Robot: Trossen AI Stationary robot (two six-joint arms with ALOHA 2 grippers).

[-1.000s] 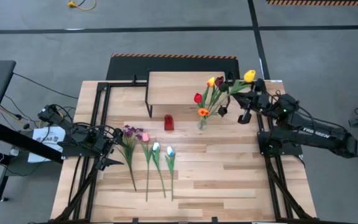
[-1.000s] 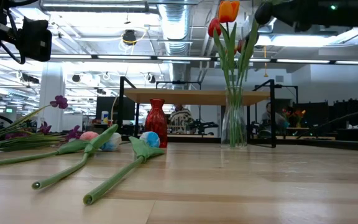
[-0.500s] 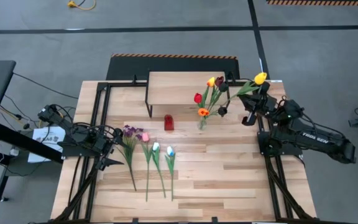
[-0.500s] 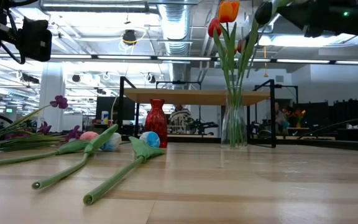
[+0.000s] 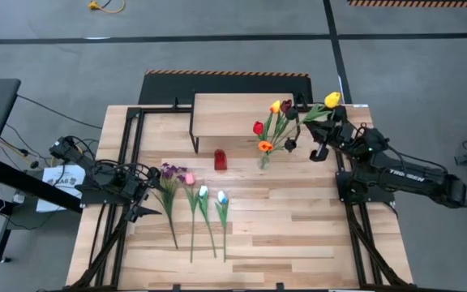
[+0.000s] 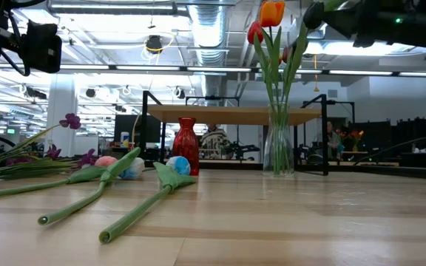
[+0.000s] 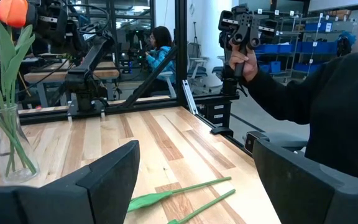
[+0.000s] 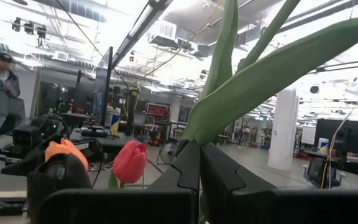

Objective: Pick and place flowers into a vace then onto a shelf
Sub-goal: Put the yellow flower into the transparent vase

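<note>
White lettering runs along the right arm [image 5: 408,173], too small to make out from above. A sheet of paper [image 5: 62,176] with dark print lies off the bench's left edge, also unreadable.

A clear glass vase [image 6: 278,149] stands on the bench [image 5: 298,235] just in front of the shelf [image 5: 225,109]. It holds several flowers [image 5: 272,128]: red, orange, yellow and dark maroon tulips on green stems that lean toward the right arm. A small red vase [image 5: 220,160] stands empty nearby, left of the glass one.

The right gripper [image 5: 321,130] is raised beside the bouquet, its fingers [image 8: 222,177] clamped together on the stem of a yellow tulip [image 5: 332,100], whose green leaves fill the right wrist view above the fingers.

The left gripper [image 5: 140,195] waits raised at the bench's left side, fingers [image 7: 114,171] spread wide with nothing between them. Just beside it lie more flowers: purple sprigs [image 5: 169,171], a pink tulip [image 5: 189,178], and two white ones [image 5: 203,192], stems pointing toward the front edge.

In the left wrist view a person in a dark sleeve [image 7: 303,93] holds a black device beyond the bench.
</note>
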